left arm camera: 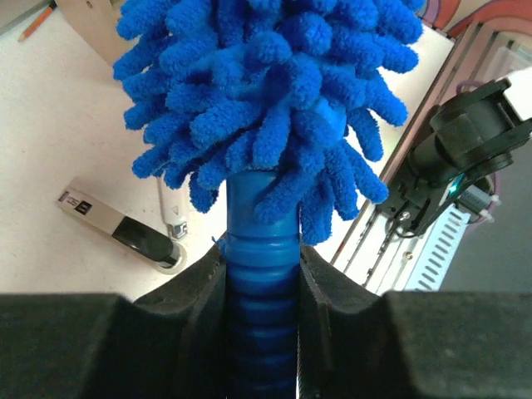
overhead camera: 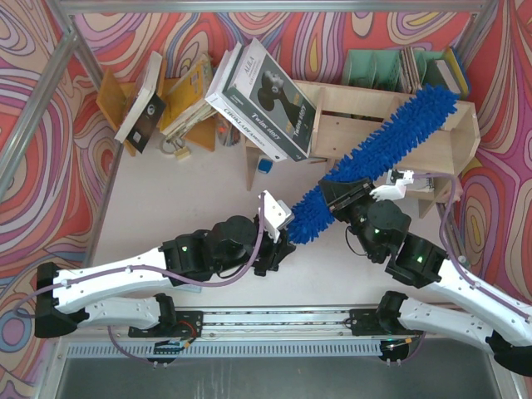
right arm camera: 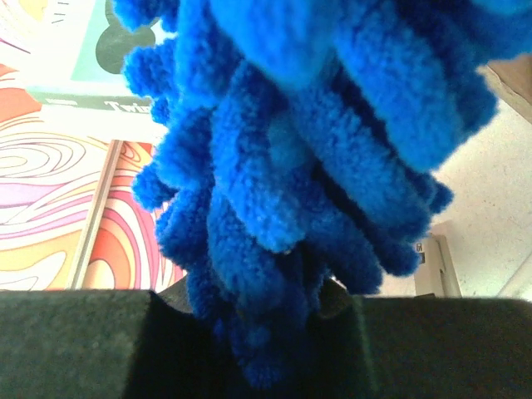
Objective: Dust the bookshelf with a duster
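A long bright-blue fluffy microfibre duster [overhead camera: 391, 137] is held on a slant. Its low end is over the pale surface [overhead camera: 166, 208] between the two arms. Its far end is up in the air above the wide, low, pale plywood bookshelf [overhead camera: 353, 116], near the right-hand end of the shelf.

The left arm [overhead camera: 125, 278] reaches in from the lower left. Its jaws are clamped on the duster's ribbed blue handle [left arm camera: 262, 274], just below where the fluff begins. The right arm [overhead camera: 465, 287] comes in from the lower right. Its jaws are closed on the fluffy part partway up, with blue strands bulging out between them in the right wrist view.

A stack of large white-covered books [overhead camera: 266, 96] leans over the left end of the bookshelf and hangs over its front edge there. The lower corner of the stack sits just beside the duster's middle. Under that end of the shelf there is a small blue cube [overhead camera: 264, 165].

Further left, an orange-yellow wooden book rack [overhead camera: 110, 98] holds tilted books and stands well apart from the duster. Green file holders [overhead camera: 374, 68] stand behind the bookshelf against the swirl-patterned wall [overhead camera: 50, 83], near the duster's tip.

In the left wrist view, a slim beige-and-black stick-shaped item [left arm camera: 116, 229] lies flat on the surface below the fluff, apart from it.
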Action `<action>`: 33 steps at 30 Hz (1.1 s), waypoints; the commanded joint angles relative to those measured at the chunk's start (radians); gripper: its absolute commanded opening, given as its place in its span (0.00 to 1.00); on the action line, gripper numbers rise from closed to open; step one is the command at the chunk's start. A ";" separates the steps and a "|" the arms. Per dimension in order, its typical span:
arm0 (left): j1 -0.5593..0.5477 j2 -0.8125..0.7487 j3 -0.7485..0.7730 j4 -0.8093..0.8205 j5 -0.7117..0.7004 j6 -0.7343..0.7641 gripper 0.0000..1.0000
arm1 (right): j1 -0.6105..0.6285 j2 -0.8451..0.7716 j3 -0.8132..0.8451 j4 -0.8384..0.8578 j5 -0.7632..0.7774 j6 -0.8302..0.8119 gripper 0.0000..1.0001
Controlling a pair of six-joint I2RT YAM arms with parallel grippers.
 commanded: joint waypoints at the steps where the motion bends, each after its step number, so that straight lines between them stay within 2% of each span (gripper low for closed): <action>1: -0.003 -0.001 -0.012 0.040 0.020 -0.008 0.26 | -0.001 -0.012 0.009 0.039 0.040 0.024 0.13; 3: -0.003 -0.006 -0.010 0.039 0.025 -0.015 0.15 | -0.001 -0.005 0.012 0.033 0.038 0.025 0.13; 6: -0.003 -0.012 0.001 0.029 0.022 -0.019 0.03 | -0.001 0.001 0.011 0.026 0.043 0.034 0.14; 8: -0.003 -0.017 0.007 0.020 0.007 -0.024 0.00 | -0.001 0.001 0.010 0.023 0.050 0.036 0.18; 11: -0.003 -0.038 0.010 0.016 -0.018 -0.027 0.00 | -0.001 0.002 0.026 -0.003 0.060 0.034 0.29; 13: -0.003 -0.051 0.016 0.009 -0.039 -0.030 0.00 | -0.001 0.003 0.040 -0.016 0.063 0.015 0.44; 14: -0.003 -0.060 0.020 0.005 -0.053 -0.030 0.00 | -0.001 0.002 0.050 -0.024 0.064 0.002 0.56; 16: -0.003 -0.074 0.031 -0.010 -0.088 -0.030 0.00 | -0.001 0.002 0.069 -0.034 0.064 -0.036 0.73; 20: -0.003 -0.109 0.041 -0.017 -0.143 -0.025 0.00 | -0.001 -0.003 0.112 -0.045 0.055 -0.134 0.95; 22: -0.003 -0.124 0.049 -0.023 -0.156 -0.022 0.00 | -0.001 -0.007 0.131 -0.046 0.046 -0.185 0.98; 25: -0.002 -0.136 0.079 -0.045 -0.184 -0.020 0.00 | -0.001 -0.020 0.152 -0.045 0.026 -0.289 0.99; 29: -0.003 -0.167 0.119 -0.135 -0.261 -0.033 0.00 | -0.001 -0.052 0.132 -0.018 0.012 -0.510 0.99; 33: -0.003 -0.181 0.179 -0.193 -0.269 -0.092 0.00 | -0.001 -0.068 0.069 0.017 0.045 -0.707 0.99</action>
